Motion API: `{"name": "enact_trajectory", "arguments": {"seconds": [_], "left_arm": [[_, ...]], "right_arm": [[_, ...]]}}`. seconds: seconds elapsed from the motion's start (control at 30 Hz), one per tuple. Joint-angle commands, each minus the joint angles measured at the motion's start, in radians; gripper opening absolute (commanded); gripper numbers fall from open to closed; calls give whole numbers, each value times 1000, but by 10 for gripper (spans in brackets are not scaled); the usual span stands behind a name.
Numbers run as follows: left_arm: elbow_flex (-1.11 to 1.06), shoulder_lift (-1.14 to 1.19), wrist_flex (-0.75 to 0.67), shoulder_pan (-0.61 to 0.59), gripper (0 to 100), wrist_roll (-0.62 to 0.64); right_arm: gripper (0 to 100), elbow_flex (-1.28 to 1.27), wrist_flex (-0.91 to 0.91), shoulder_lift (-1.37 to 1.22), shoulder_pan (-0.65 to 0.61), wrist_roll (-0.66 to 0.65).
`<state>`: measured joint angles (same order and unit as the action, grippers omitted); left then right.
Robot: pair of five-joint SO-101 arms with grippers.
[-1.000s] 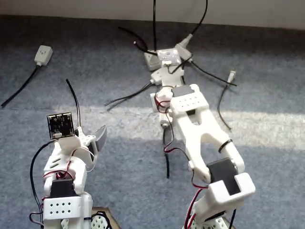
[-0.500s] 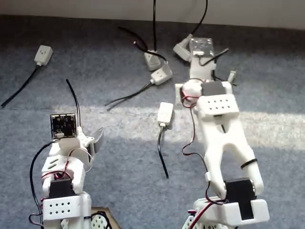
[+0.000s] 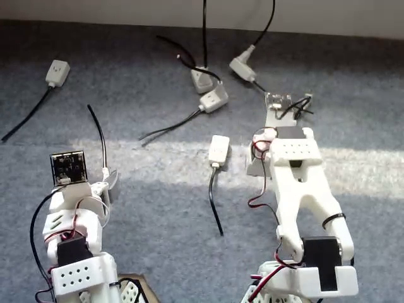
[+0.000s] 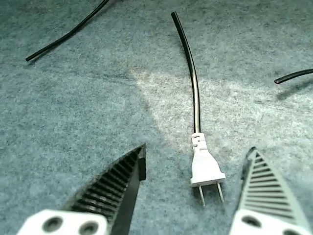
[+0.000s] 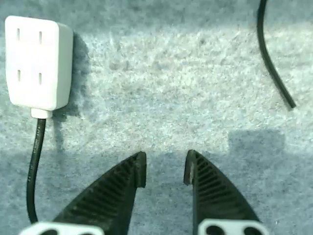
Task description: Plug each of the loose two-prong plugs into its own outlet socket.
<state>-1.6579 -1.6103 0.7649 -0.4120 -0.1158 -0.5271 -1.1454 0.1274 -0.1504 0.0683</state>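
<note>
Left: the left gripper (image 4: 196, 149), spread wide and empty, has shifted slightly leftward, and a white two-prong plug (image 4: 205, 169) lies on the carpet (image 4: 73, 122) between its fingers, prongs toward the wrist. Right: the right gripper (image 5: 165, 154), narrowly parted and empty, has swung rightward off the middle sockets. An outlet socket (image 5: 38, 61) lies well aside of it, and the plug on the carpet is still loose.
</note>
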Motion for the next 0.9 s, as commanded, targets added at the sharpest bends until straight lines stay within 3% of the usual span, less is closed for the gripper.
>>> {"name": "enact_trajectory", "arguments": {"seconds": [0.0,0.27,0.37,0.5,0.7,0.87], "left_arm": [[22,-2,0,-18,277,-11],[160,1,163,-36,239,-6],[176,53,160,-10,239,-6],[242,302,69,48,239,-5],[519,857,69,79,236,-5],[576,1007,64,61,235,-5]], "right_arm": [[138,-38,45,44,12,-12],[138,-186,209,44,10,-12],[138,-194,236,36,10,-12],[138,-211,239,36,10,-12],[138,-295,361,42,10,-12],[138,-305,377,42,10,-12]]}}
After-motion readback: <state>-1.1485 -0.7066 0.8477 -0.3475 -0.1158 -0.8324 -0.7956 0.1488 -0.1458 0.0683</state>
